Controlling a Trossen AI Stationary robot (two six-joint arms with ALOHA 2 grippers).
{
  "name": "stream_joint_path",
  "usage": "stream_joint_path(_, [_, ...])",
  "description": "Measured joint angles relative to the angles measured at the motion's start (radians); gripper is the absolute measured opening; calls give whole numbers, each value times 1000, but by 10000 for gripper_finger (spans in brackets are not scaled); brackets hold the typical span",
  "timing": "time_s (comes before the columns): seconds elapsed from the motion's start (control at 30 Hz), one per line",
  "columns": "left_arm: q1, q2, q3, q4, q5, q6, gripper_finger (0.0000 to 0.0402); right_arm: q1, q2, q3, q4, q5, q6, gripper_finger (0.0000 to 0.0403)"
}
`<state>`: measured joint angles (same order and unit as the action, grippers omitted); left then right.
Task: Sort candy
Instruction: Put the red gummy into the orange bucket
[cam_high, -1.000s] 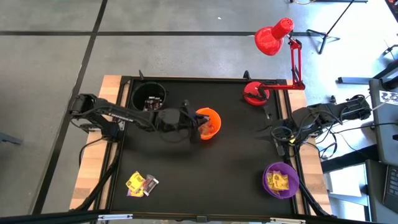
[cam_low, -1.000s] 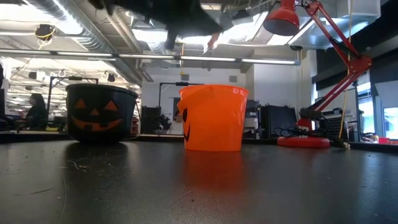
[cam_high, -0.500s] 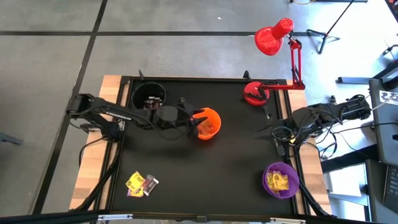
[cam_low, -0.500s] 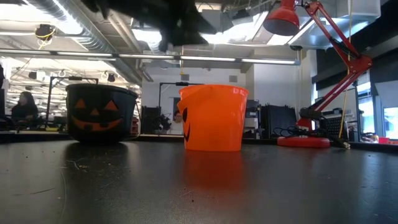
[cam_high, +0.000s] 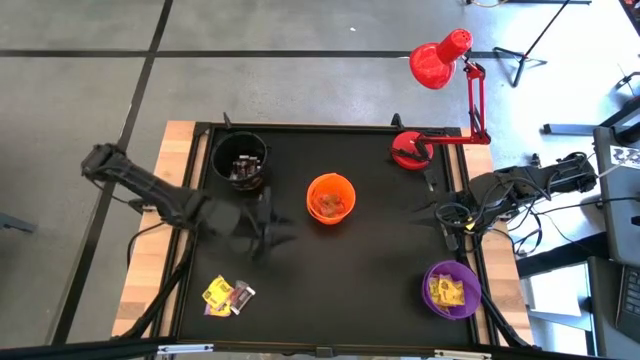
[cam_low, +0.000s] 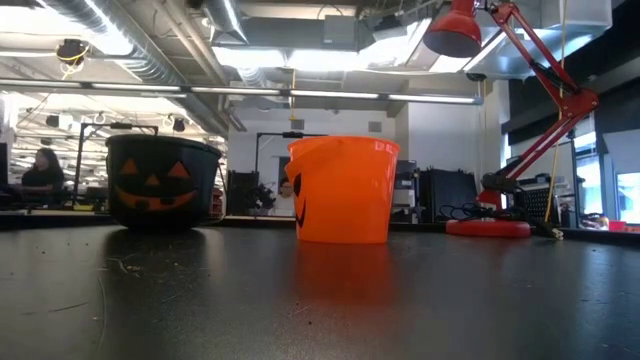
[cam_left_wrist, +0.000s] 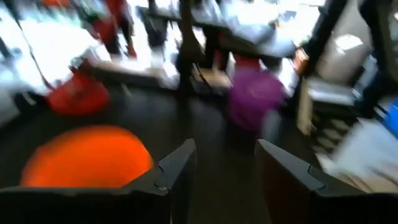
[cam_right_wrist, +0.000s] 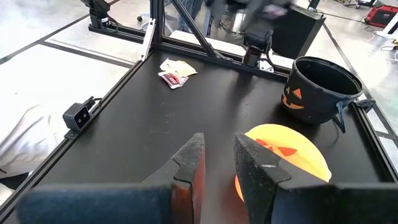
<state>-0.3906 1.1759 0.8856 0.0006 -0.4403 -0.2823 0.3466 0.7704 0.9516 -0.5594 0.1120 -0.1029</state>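
Observation:
A small pile of candy (cam_high: 228, 294) in yellow and dark wrappers lies on the black table near its front left corner. More candy lies inside the orange cup (cam_high: 331, 198), the black cup (cam_high: 240, 158) and the purple cup (cam_high: 450, 290). My left gripper (cam_high: 270, 228) hovers open over the bare table between the orange cup and the pile, with nothing between its fingers (cam_left_wrist: 180, 171). My right gripper (cam_high: 432, 210) waits at the table's right side, slightly open and with nothing in its gap (cam_right_wrist: 217, 165).
A red desk lamp (cam_high: 410, 150) stands at the far right, its head reaching beyond the table's far edge. Cables lie by the right arm (cam_high: 470, 215). Bare black table stretches between the cups and in front of the orange cup (cam_low: 343, 190).
My left gripper was above the orange cup. It has drawn back from it toward the table's near left, in the direction of the candy pile, and has left the low view.

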Motion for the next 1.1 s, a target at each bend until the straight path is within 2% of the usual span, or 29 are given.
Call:
stream_joint_path(0.1, [-110, 6, 0, -151, -24, -218, 147, 0, 0, 0, 0, 0, 0, 83])
stream_joint_path(0.3, [-284, 56, 0, -430, -12, -790, 128, 1, 0, 0, 0, 0, 1, 83])
stream_joint_path(0.4, [-346, 98, 0, -552, 56, -1005, 117, 1, 0, 0, 0, 0, 1, 83])
stream_joint_path(0.53, [-400, 168, 0, -634, 191, -1233, 108, 1, 0, 0, 0, 0, 6, 83])
stream_joint_path(0.73, [-428, 298, 0, -598, 261, -1366, 110, 1, 0, 0, 2, 0, 13, 83])
stream_joint_path(0.97, [-425, 438, 0, -593, 440, -1444, 113, 1, 0, 0, 10, 0, 13, 83])
stream_joint_path(1.1, [-425, 475, 4, -591, 456, -1443, 113, 1, 0, 0, 11, 0, 13, 83])
